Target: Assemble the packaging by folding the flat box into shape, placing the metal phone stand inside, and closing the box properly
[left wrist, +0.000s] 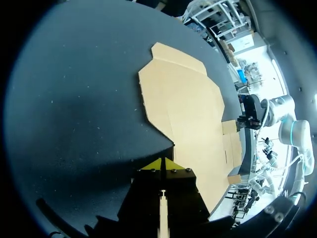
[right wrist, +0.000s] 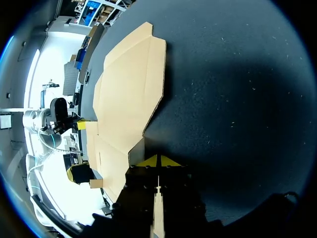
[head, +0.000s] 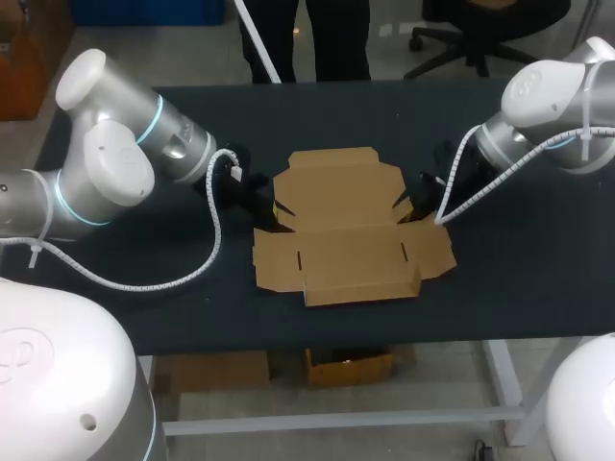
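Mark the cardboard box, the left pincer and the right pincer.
cardboard box (head: 344,227), head view, middle of the flat sheet.
left pincer (left wrist: 162,163), left wrist view, between its yellow tips.
right pincer (right wrist: 158,159), right wrist view, between its yellow tips.

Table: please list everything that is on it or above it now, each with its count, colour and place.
flat box: one, brown cardboard, lying unfolded on the middle of the table.
table: one, black top, under the box and both arms.
left arm: one, silver-grey, coming in from the left.
right arm: one, silver-grey, coming in from the right.
left end effector: one, black, yellow tips together, at the box's left edge.
right end effector: one, black, yellow tips together, at the box's right edge.
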`<action>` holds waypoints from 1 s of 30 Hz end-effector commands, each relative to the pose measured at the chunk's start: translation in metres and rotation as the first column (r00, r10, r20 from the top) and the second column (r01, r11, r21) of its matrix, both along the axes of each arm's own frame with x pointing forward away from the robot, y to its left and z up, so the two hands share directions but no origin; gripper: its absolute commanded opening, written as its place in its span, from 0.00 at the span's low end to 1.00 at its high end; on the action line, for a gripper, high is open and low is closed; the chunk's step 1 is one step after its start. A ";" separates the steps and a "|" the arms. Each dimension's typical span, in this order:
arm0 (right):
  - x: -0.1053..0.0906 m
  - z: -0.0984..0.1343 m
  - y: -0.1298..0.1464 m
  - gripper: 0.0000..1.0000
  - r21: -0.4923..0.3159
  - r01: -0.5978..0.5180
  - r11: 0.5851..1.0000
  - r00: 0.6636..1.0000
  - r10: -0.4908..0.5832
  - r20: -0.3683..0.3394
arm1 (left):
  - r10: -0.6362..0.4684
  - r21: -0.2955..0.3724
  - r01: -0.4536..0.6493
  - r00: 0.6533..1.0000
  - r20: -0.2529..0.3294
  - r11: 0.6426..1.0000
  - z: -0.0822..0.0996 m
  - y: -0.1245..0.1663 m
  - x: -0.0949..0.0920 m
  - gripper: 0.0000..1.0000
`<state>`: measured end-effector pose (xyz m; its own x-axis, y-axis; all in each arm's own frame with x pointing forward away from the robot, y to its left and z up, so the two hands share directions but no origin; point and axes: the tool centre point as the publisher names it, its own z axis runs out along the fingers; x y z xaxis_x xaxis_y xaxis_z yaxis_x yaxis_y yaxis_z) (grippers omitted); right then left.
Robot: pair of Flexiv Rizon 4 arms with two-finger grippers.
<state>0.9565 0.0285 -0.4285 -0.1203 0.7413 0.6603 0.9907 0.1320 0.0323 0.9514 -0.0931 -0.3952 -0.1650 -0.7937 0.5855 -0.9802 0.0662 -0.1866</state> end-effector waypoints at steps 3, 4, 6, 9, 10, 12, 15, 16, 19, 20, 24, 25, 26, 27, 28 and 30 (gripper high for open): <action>-0.002 -0.001 0.001 0.00 0.000 0.003 1.000 1.000 -0.003 -0.001 | -0.016 0.000 0.016 1.000 -0.007 1.000 0.001 -0.008 0.000 0.00; -0.002 -0.001 0.001 0.00 -0.001 0.004 1.000 1.000 -0.004 -0.001 | -0.018 0.002 0.018 1.000 -0.012 1.000 -0.001 -0.009 0.000 0.00; -0.002 0.000 0.001 0.00 -0.003 0.006 1.000 1.000 -0.006 0.001 | -0.022 0.002 0.022 0.999 -0.023 1.000 -0.005 -0.011 0.000 0.00; -0.004 0.003 0.001 0.00 -0.016 0.014 1.000 1.000 -0.014 0.004 | -0.018 0.003 0.018 0.999 -0.034 1.000 -0.008 -0.011 0.000 0.00; -0.004 0.004 0.001 0.00 -0.019 0.015 1.000 1.000 -0.014 0.006 | -0.017 0.003 0.017 0.999 -0.036 1.000 -0.009 -0.011 -0.001 0.00; -0.005 0.005 0.001 0.00 -0.022 0.016 1.000 1.000 -0.016 0.009 | -0.015 0.003 0.015 0.999 -0.038 1.000 -0.009 -0.011 -0.001 0.00; -0.005 0.006 0.001 0.00 -0.031 0.021 0.999 1.000 -0.021 0.014 | -0.009 0.006 0.010 0.999 -0.039 1.000 -0.009 -0.011 -0.003 0.00; -0.005 0.006 0.001 0.00 -0.032 0.022 0.999 1.000 -0.021 0.013 | -0.007 0.008 0.007 0.999 -0.041 1.000 -0.009 -0.011 -0.003 0.00; -0.004 0.006 0.001 0.00 -0.032 0.022 0.999 1.000 -0.022 0.012 | -0.001 0.015 0.002 0.999 -0.043 1.000 -0.011 -0.012 -0.005 0.00; -0.004 0.006 0.001 0.00 -0.032 0.022 0.999 1.000 -0.022 0.012 | 0.002 0.017 -0.001 0.999 -0.046 1.000 -0.012 -0.011 -0.005 0.00; -0.004 0.005 0.000 0.00 -0.038 0.027 0.999 1.000 -0.027 0.008 | 0.018 0.026 -0.016 0.999 -0.052 1.000 -0.015 -0.008 -0.007 0.00; -0.004 0.004 0.000 0.00 -0.044 0.031 0.999 1.000 -0.031 0.006 | 0.021 0.028 -0.019 0.998 -0.052 0.999 -0.015 -0.008 -0.007 0.00; -0.004 0.004 -0.001 0.00 -0.044 0.032 0.999 0.999 -0.032 0.006 | 0.021 0.027 -0.020 0.998 -0.053 0.999 -0.015 -0.007 -0.008 0.00; -0.004 0.003 -0.002 0.00 -0.044 0.034 0.998 0.999 -0.034 0.005 | 0.025 0.031 -0.023 0.998 -0.053 0.999 -0.015 -0.007 -0.008 0.00; -0.004 0.003 -0.002 0.00 -0.046 0.039 0.998 0.999 -0.039 0.004 | 0.027 0.034 -0.025 0.998 -0.053 0.999 -0.015 -0.007 -0.009 0.00; -0.004 0.003 -0.003 0.00 -0.047 0.042 0.998 0.999 -0.042 0.003 | 0.024 0.036 -0.022 0.998 -0.051 0.999 -0.015 -0.009 -0.010 0.00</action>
<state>0.9537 0.0266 -0.4254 -0.0898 0.7760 0.6243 0.9953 0.0928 0.0278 0.9432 -0.0993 -0.4119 -0.1179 -0.8118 0.5719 -0.9899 0.0506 -0.1322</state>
